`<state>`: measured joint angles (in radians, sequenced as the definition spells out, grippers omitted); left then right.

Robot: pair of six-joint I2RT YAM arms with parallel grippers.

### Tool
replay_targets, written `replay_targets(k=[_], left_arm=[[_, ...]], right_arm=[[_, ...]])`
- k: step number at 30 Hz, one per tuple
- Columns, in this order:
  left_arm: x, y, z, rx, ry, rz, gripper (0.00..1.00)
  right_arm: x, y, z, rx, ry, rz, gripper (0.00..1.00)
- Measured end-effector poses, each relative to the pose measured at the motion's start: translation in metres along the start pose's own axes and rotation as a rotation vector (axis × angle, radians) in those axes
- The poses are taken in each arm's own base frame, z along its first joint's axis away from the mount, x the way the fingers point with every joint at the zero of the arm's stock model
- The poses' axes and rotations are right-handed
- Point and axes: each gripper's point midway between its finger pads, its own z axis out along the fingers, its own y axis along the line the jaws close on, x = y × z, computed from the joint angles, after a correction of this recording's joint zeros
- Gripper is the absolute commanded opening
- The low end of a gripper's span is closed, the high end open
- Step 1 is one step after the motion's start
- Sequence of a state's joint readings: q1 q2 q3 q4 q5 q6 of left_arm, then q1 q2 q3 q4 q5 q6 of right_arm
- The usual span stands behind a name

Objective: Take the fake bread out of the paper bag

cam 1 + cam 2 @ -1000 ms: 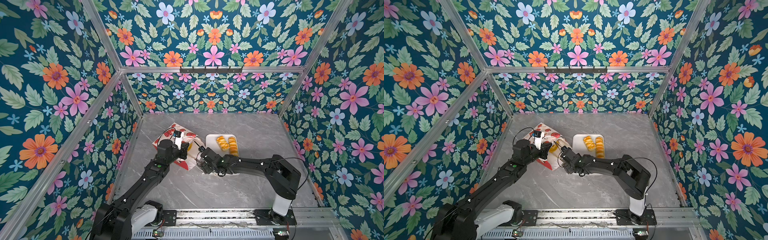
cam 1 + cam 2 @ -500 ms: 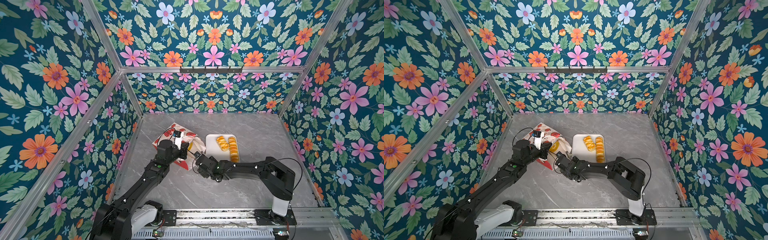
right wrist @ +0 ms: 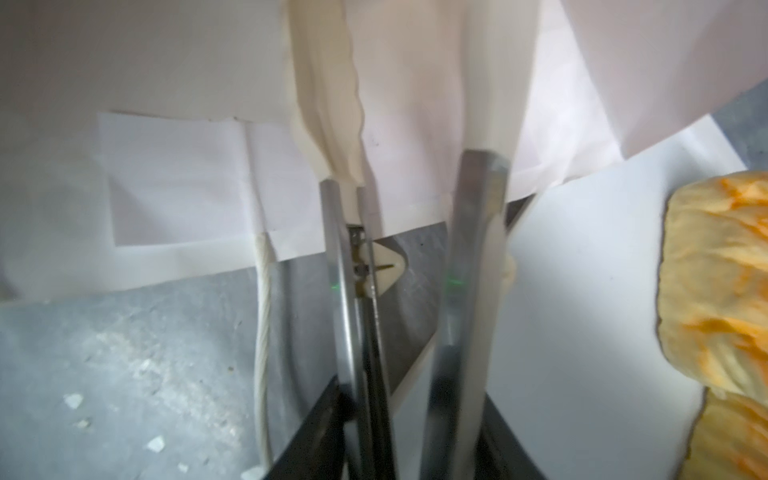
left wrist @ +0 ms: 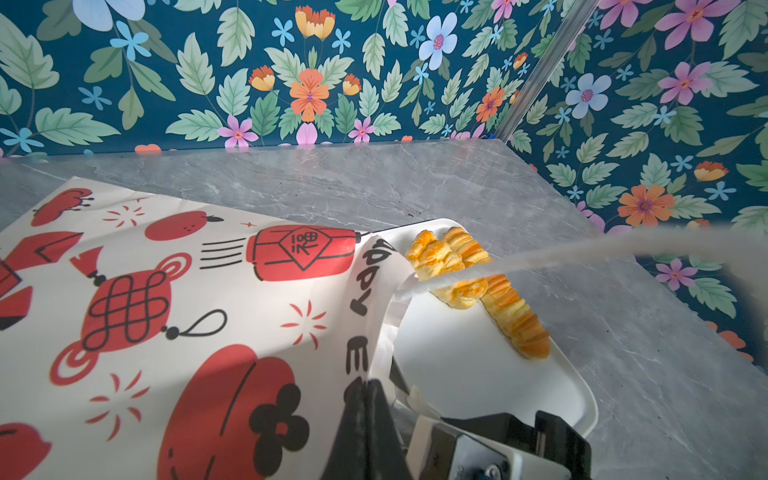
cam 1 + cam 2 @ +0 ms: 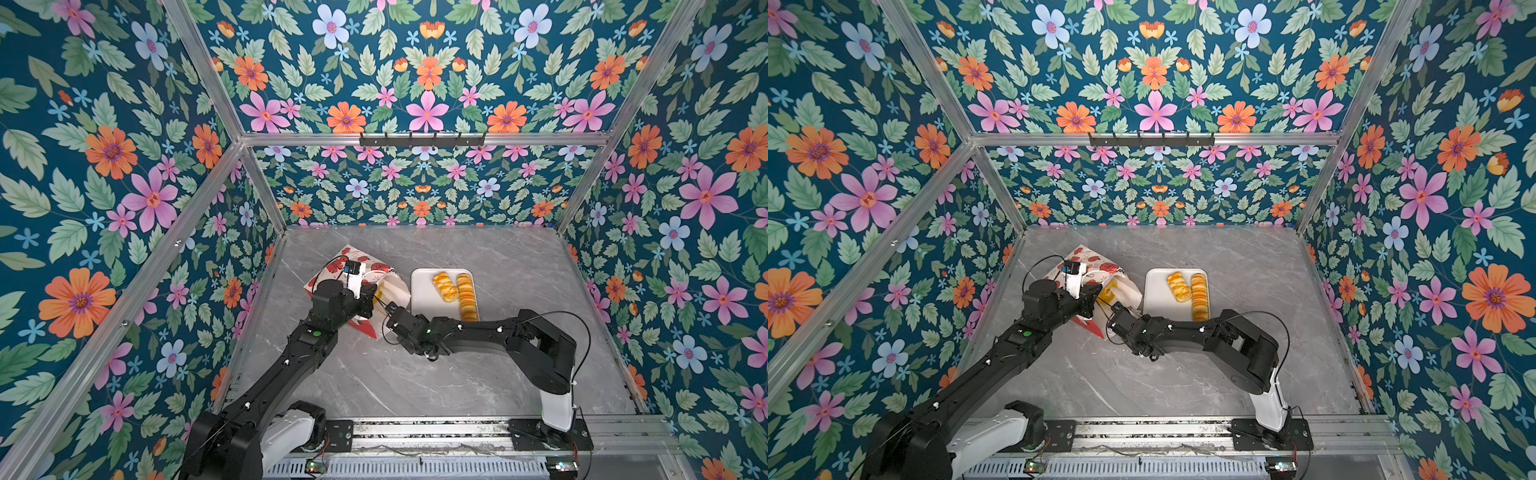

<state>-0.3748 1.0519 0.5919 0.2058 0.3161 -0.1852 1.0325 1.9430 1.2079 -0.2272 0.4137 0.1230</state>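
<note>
The paper bag (image 5: 380, 268) (image 4: 166, 291) lies on its side, its white-lined mouth facing the white tray. My left gripper (image 5: 369, 298) (image 4: 365, 388) is shut on the bag's upper rim and holds the mouth agape. One piece of yellow fake bread (image 5: 380, 292) (image 5: 1108, 293) shows just inside the mouth. My right gripper (image 5: 388, 308) (image 3: 409, 83) reaches over the lower lip into the mouth. Its fingers (image 3: 478, 199) stand apart, with white paper, grey table and a bit of the tray showing between them. Two more pieces of fake bread lie on the tray: a twist (image 5: 445, 286) (image 4: 440, 257) and a long ridged loaf (image 5: 466, 297) (image 4: 511, 316).
The white tray (image 5: 424, 291) (image 4: 478, 365) sits right beside the bag's mouth, its near corner under the right wrist. A white cord handle (image 3: 262, 332) trails on the grey marble table (image 5: 415, 382). Flowered walls close in the left, back and right.
My right gripper has come down a little at the bag's mouth. The left gripper and the bag have stayed put.
</note>
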Motion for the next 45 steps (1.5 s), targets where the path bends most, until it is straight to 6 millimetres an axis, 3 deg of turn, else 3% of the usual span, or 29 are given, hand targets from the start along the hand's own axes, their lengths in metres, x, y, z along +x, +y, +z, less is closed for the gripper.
replay_targets(k=[10, 15, 19, 24, 32, 36, 45], left_arm=[[0.0, -0.001, -0.002, 0.003, -0.006, 0.001, 0.0], [0.001, -0.001, -0.003, 0.004, -0.005, 0.001, 0.0], [0.001, -0.001, -0.003, 0.005, -0.006, 0.001, 0.0], [0.001, -0.001, -0.003, 0.005, -0.006, -0.001, 0.0], [0.002, -0.001, -0.003, 0.004, -0.004, -0.002, 0.0], [0.002, -0.001, -0.003, 0.004, -0.003, -0.002, 0.0], [0.003, -0.001, -0.002, 0.004, -0.001, -0.004, 0.0]], right_arm=[[0.002, -0.019, -0.032, -0.249, 0.008, 0.235, 0.4], [-0.002, -0.006, -0.042, -0.399, 0.027, 0.281, 0.44], [0.006, 0.008, -0.039, -0.465, 0.078, 0.276, 0.51], [0.016, 0.012, -0.037, -0.477, 0.113, 0.277, 0.64], [0.013, 0.001, -0.045, -0.411, 0.077, 0.263, 0.73], [0.01, 0.008, -0.052, -0.392, 0.054, 0.208, 0.77], [0.035, 0.009, -0.044, -0.339, 0.107, 0.17, 0.81]])
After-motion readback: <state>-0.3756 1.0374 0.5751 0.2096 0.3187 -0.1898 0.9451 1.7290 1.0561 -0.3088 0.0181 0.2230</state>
